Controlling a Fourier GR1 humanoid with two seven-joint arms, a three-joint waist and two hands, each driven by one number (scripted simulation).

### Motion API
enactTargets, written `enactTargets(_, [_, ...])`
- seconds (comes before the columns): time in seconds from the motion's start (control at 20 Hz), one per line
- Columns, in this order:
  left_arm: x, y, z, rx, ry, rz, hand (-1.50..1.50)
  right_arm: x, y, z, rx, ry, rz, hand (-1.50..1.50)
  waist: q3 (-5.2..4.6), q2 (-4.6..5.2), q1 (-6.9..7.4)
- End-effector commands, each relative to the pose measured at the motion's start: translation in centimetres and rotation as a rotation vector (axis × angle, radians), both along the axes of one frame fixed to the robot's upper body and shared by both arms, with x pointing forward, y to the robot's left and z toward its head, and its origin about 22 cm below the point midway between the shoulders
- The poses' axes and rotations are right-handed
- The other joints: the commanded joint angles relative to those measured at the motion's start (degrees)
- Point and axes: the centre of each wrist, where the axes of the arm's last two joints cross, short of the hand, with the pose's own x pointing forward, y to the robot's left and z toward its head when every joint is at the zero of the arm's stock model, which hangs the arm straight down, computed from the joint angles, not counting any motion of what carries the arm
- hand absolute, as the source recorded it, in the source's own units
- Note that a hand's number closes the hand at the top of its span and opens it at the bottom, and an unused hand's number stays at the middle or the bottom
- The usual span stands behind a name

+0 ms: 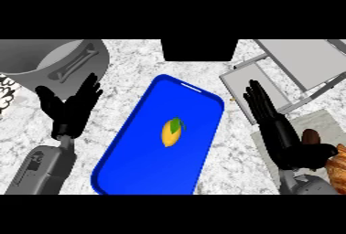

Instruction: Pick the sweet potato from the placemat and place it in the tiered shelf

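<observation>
While half hidden, perhaps one sweet potato (312, 137) beside right hand (287, 141)

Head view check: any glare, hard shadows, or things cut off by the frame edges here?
Head view: lighting is even, with no hard shadows on the white marbled counter; the glossy blue rounded tray shows a soft lighter sheen toward its lower end and a white glint on its top rim; the grey bowl, the grey tiered shelf and the brown item beside the right robot hand are cropped.
</observation>
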Motion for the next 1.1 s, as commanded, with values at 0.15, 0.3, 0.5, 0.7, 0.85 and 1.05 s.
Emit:
enactTargets(0.15, [-2.5, 4.9, -2.3, 0.106, 0.151, 0.146, 0.00, 0.2, -11.2, 2.9, -0.541, -0.095, -0.457, 1.50, -2.72, -0.90, -4.40])
enactTargets(0.3, [-3.4, 4.7, -3.6, 0.077, 0.197, 0.170, 0.00, -2.5, -20.0, 1.4, -0.940, 0.135, -0.704, 1.50, -4.62, 0.79, -9.19])
enactTargets(0.5, [-6.3, 4.4, -6.0, 0.072, 0.265, 0.156, 0.00, -4.4, -24.0, 3.5, -0.923, 0.188, -1.086, -1.50, -2.54, -0.81, -5.42])
enactTargets(0.7, [-7.0, 5.1, -6.2, 0.064, 0.269, 0.135, 0.00, -7.9, -19.4, 5.4, -1.006, 0.215, -0.940, -1.50, -2.46, -0.61, -4.42])
enactTargets(0.85, [-7.6, 5.1, -5.4, 0.082, 0.266, 0.135, 0.00, -9.2, -18.5, 7.5, -1.029, 0.298, -0.817, -1.50, -2.36, -0.49, -3.62])
enactTargets(1.05, [-6.2, 4.4, -3.4, 0.077, 0.261, 0.091, 0.00, -8.7, -13.8, 9.2, -1.032, 0.391, -0.775, -1.50, -2.33, -0.13, -1.80])
